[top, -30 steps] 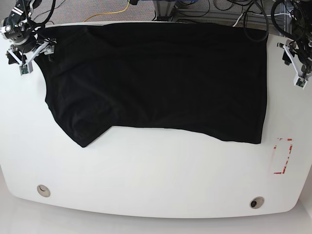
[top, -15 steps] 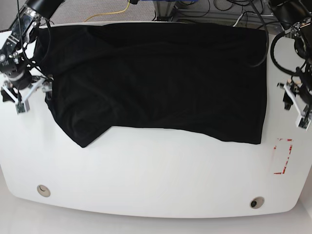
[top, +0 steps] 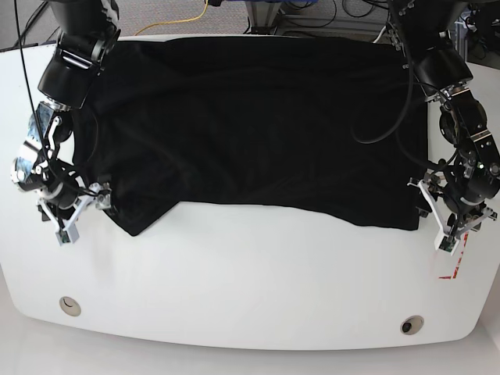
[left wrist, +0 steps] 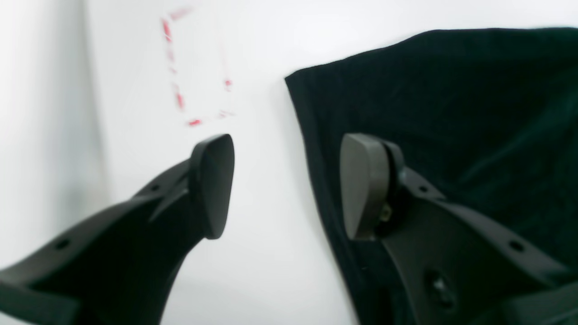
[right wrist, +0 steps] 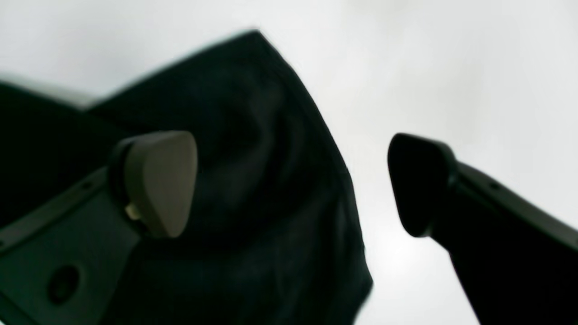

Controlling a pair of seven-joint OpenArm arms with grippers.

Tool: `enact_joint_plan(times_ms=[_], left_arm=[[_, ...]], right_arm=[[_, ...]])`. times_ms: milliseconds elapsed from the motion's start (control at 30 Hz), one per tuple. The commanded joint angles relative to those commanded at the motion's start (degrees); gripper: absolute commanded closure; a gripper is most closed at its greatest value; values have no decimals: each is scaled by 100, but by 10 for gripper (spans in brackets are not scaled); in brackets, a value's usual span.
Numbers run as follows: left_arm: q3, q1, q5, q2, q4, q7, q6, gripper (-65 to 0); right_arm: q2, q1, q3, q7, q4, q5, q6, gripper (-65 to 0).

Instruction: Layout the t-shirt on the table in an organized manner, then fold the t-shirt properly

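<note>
Both grippers are further down the table (top: pixel 234 305): the left gripper (top: pixel 433 215) now overlaps the shirt's (top: pixel 258 133) side edge in the base view, the right gripper (top: pixel 84 215) nears its lower corner.

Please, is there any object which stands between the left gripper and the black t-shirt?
Nothing visible stands in the way. The left wrist view shows the left gripper open, with the near corner of the t-shirt in plain sight past the fingers, on the white table.

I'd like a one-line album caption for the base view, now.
Two open end effectors hover at either side of a spread black shirt on a white table.
</note>
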Motion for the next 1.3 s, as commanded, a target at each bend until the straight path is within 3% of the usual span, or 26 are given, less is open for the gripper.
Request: enact_joint_plan(times_ms=[267,400,567,1167,1300], left_arm=[[9,-9,18,-26,-202,-598,0,-347],[0,9,18,-35,-202,-615,0,-347],[0,141,18,-35,-202,-615,0,-347],[-9,290,0,-35,-167,-615,0,-346],[-9,290,0,-35,-185,-615,0,-346]], right_arm=[[-9,976,-334,1169,-1820,-642,0,-650],[9,1433,-360,2057,-3015,-923,0,-650],[-9,1688,-360,2822,-3903,-1231,0,-650],[-431,1336,-360,3033,-4167,-1301,0,-650],[-448,1319,-360,3033,-4167,-1301,0,-620]])
